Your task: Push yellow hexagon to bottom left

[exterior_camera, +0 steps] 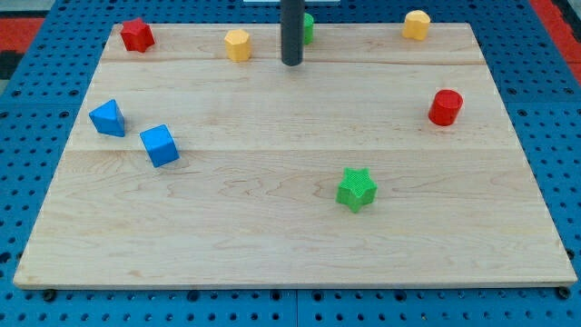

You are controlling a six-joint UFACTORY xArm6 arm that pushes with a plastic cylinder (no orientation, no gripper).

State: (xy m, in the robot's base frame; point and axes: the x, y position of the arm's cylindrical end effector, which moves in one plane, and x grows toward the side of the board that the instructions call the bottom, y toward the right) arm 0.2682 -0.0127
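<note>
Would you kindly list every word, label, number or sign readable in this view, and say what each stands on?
None: no readable text shows anywhere.
The wooden board is plain.
The yellow hexagon, the other coloured blocks, and the rod ending in my tip carry no markings.

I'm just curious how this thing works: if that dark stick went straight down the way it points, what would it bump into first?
My tip already seems to rest on the pale wooden board, so it would meet that. A green block sits just behind the rod, partly hidden; the yellow hexagon block lies to the view's left.
</note>
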